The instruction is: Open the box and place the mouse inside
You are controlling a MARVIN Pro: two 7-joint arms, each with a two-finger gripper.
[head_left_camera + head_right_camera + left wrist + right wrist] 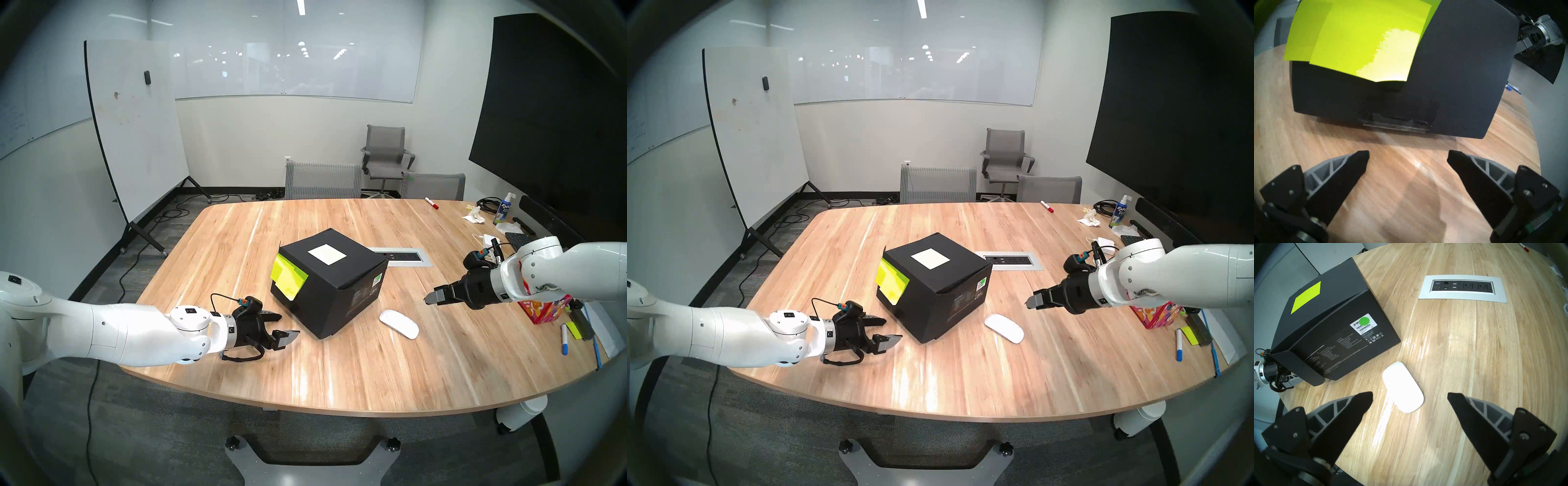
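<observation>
**Black cardboard box shut, white mouse on the table, both grippers spread and empty**

Black cardboard cube-like box sits closed on the light wooden table in the head stereo left view, a white square label on its top and yellow-green sticky notes hanging over the side that faces the left gripper. That gripper's fingers are spread apart with nothing between them, their tips just short of the box's lower near corner. The flat white oval mouse lies on the wood beside the box, between it and the right gripper, which hangs above the table, clear of the mouse. A red floral tissue box shows behind the right arm.

The head stereo right view gives the same layout: box, mouse, left gripper, right gripper.

From the left wrist, the two dark fingers stand wide apart over bare wood. Ahead of the tips is the box's sticky-note side, near but not touching.

From the right wrist, the fingers are likewise released and empty. The mouse lies just beyond and between the tips, lower than them. The box stands past the left-hand finger, and a silver power-outlet panel is set into the table farther ahead.
</observation>
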